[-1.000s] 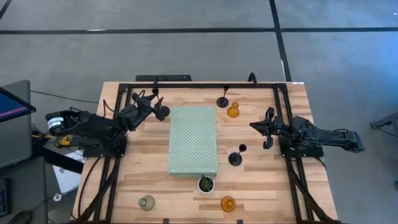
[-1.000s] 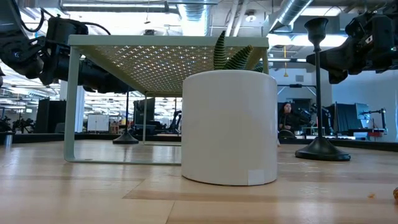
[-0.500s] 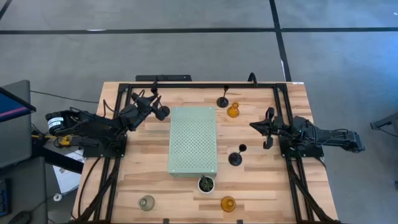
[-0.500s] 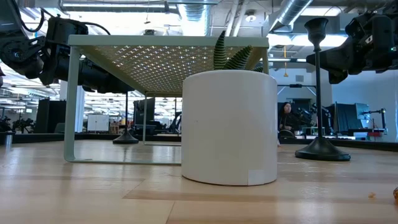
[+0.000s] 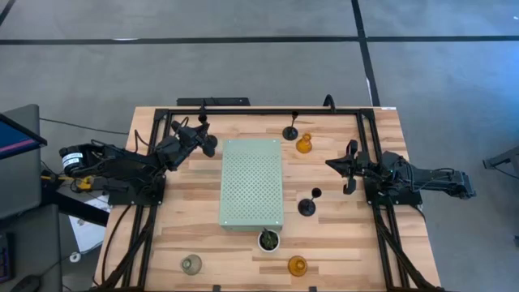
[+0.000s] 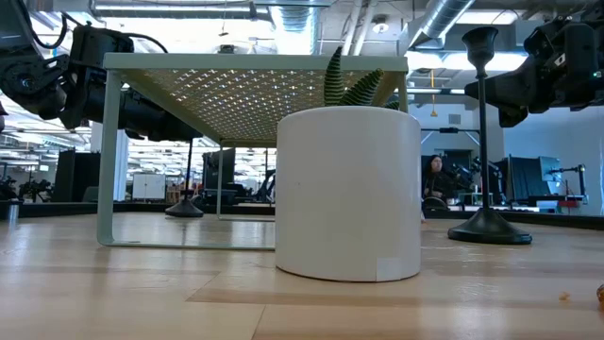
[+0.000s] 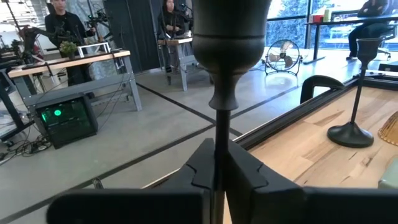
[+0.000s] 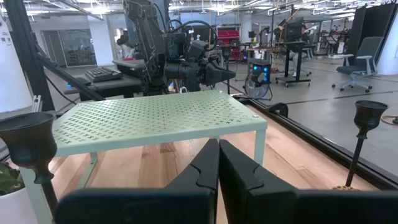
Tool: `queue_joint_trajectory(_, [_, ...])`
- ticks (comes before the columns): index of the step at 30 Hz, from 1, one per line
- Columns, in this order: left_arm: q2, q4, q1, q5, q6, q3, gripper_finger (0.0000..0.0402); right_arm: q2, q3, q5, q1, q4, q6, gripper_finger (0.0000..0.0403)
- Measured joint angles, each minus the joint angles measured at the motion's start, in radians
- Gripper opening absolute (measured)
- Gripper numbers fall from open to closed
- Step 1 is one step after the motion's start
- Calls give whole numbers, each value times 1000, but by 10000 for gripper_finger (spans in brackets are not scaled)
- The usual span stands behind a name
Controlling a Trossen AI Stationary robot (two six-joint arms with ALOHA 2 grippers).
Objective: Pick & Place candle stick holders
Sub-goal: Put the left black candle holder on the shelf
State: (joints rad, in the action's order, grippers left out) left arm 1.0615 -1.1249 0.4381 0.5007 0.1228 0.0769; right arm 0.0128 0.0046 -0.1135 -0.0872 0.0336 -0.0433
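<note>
Left gripper [image 7: 216, 171] is clamped on the thin stem of a black candle holder [image 5: 208, 146], stem upright, cup above the fingers, at ten o'clock off the green board [image 5: 252, 182]. Right gripper [image 5: 331, 164], closed and empty, waits at three o'clock.

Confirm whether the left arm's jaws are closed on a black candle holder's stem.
Yes. In the left wrist view the left gripper pinches the thin stem of a black candle holder, whose cup stands right above it.
</note>
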Motion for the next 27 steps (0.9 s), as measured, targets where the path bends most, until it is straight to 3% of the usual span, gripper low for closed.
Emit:
queue_joint_trajectory(11, [-59, 0, -1, -1, 48, 35, 17, 0, 0, 0, 0, 0, -2, 0])
queue_joint_trajectory(19, [-144, 0, -2, -91, 108, 141, 13, 0, 0, 0, 0, 0, -1, 0])
queue_joint_trajectory(27, [-160, 27, -16, -91, 193, 255, 13, 0, 0, 0, 0, 0, 0, 0])
